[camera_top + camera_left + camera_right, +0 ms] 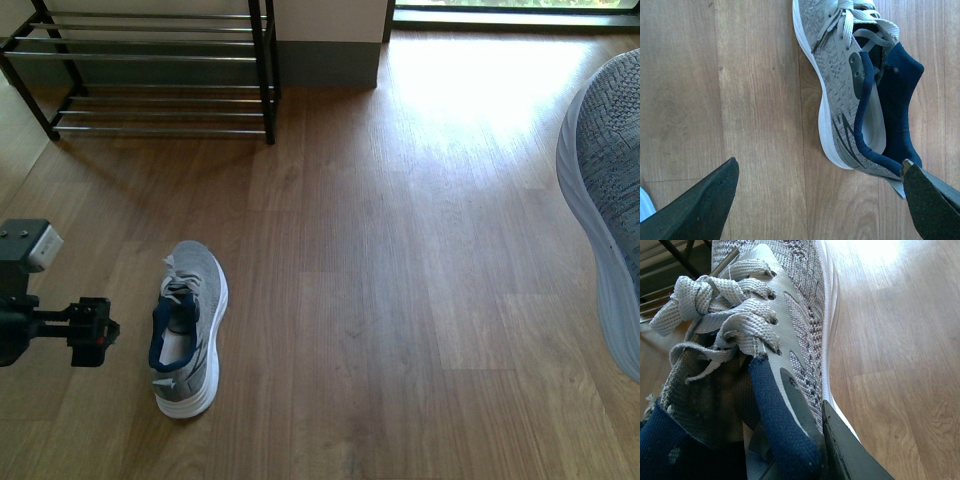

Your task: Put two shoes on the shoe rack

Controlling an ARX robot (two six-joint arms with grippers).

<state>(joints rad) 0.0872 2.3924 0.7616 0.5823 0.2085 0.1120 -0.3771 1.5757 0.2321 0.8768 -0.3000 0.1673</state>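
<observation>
Front view shows a wooden floor [420, 280] filling most of the scene, sunlit at the far side. The shoe rack [160, 70] stands at the far left against the wall, its black frame carrying tiers of silver rods, all bare where they show.

At the right edge the held sneaker [610, 180] hangs above the floor, grey knit with a thick white sole, well apart from the rack. In the right wrist view the right gripper [805, 450] pinches its dark blue collar at the side, one dark finger [850, 455] pressed against the outer knit; the knotted laces sit just ahead of it.

The floor sneaker [188, 325] rests upright on its sole at the near left, toe towards the rack and heel towards the robot, well short of the rack.

The left gripper [95, 332] hovers just beside it on its left, apart from it. In the left wrist view its fingers [700, 205] are spread wide, with the sneaker's heel near one of them.
</observation>
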